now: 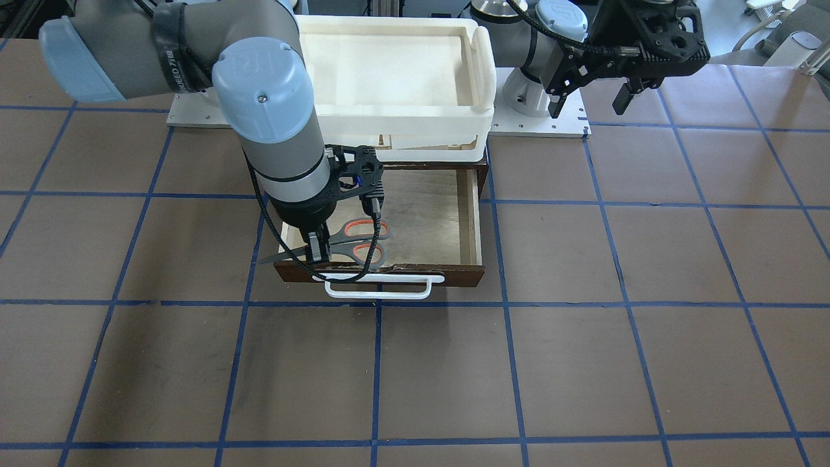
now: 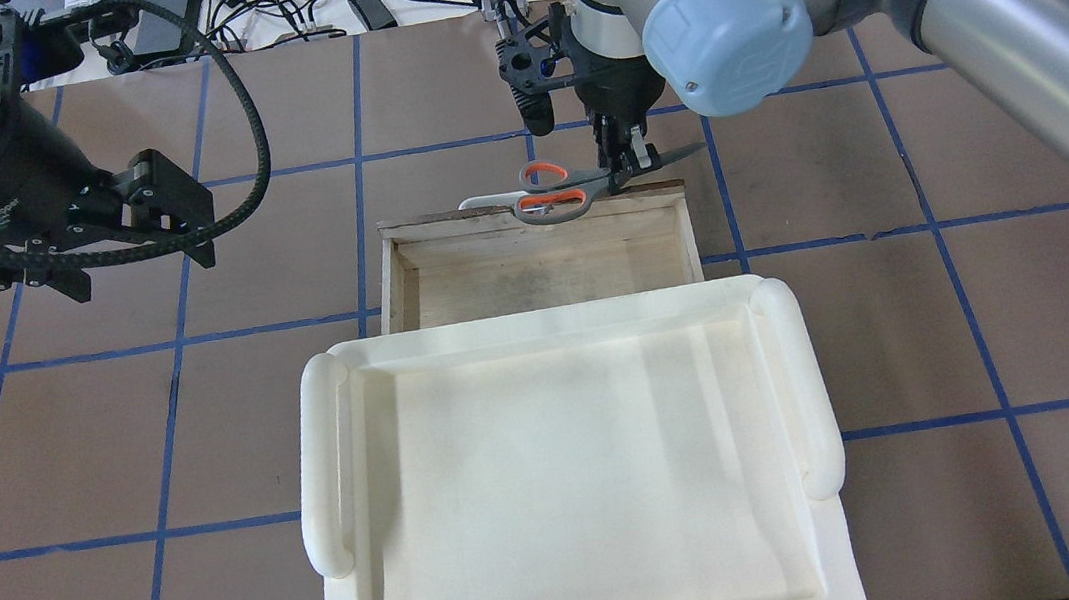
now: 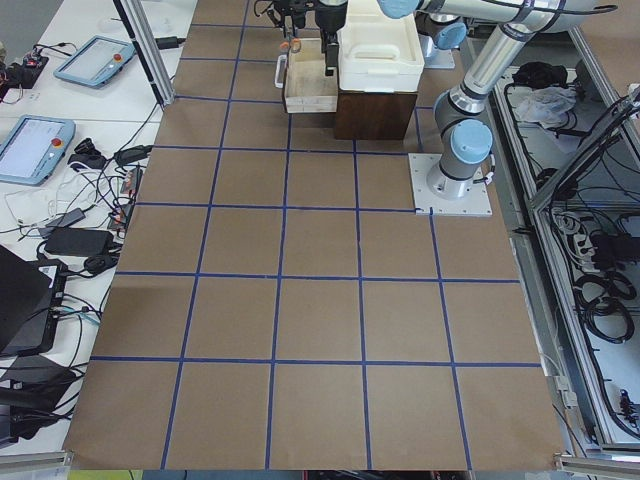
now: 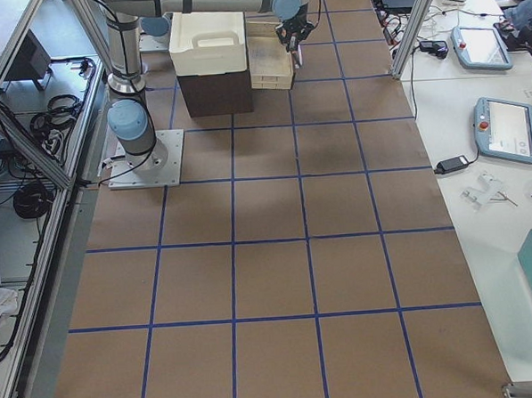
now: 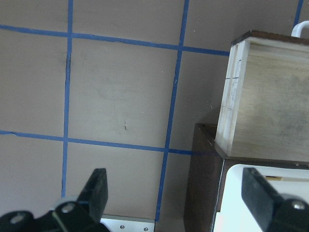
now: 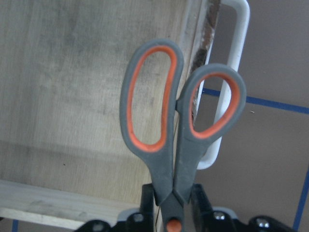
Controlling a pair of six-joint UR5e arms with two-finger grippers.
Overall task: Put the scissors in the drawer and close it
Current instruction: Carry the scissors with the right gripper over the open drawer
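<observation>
Grey scissors (image 6: 166, 169) pinched by right hand (image 2: 625, 167) | pointing down over drawer (image 1: 428, 214)

A brown tabletop (image 3: 320, 320) ruled into squares by blue tape lines (image 3: 320, 279) fills the middle, flanked by white benches (image 4: 457, 100) carrying teach pendants (image 4: 508, 128) and loose cables (image 3: 70, 212), with aluminium frame posts (image 3: 150, 50) at the edges

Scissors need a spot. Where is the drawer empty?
The pale plywood floor of the dark-fronted wooden drawer is bare between its side walls. Crowded: the front edge, where the right gripper holds the grey, orange-lined scissors, and the back, under the white plastic tray.
</observation>
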